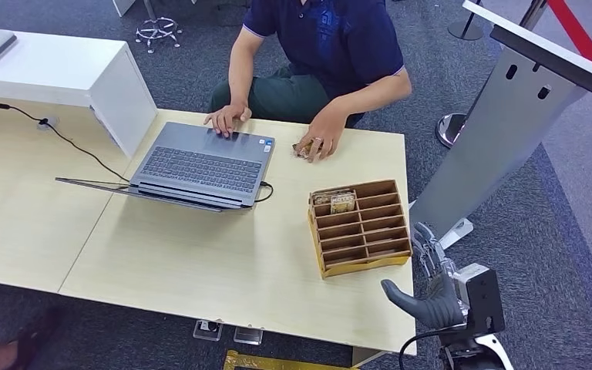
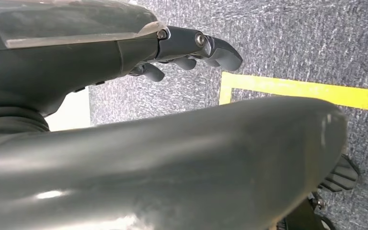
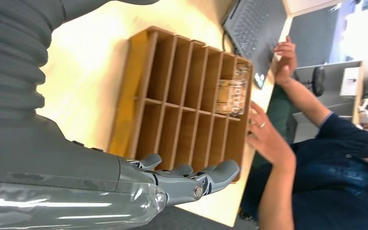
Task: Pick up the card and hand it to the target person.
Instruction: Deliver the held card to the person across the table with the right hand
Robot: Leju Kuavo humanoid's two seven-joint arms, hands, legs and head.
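organizer (image 1: pixel 360 228): brown wood, matt | table (image 1: pixel 200 254): pale smooth wood | floor (image 1: pixel 578 200): rough carpet

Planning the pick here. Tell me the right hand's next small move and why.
Probably ease the right hand forward over the wooden organizer toward the cards in its far slots. The hand hovers empty off the table's near corner, fingers apart, short of those cards.

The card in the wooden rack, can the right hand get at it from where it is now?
Probably yes: the right hand hangs open just off the table's edge, nothing lies between it and the card, standing in the rack's far row.
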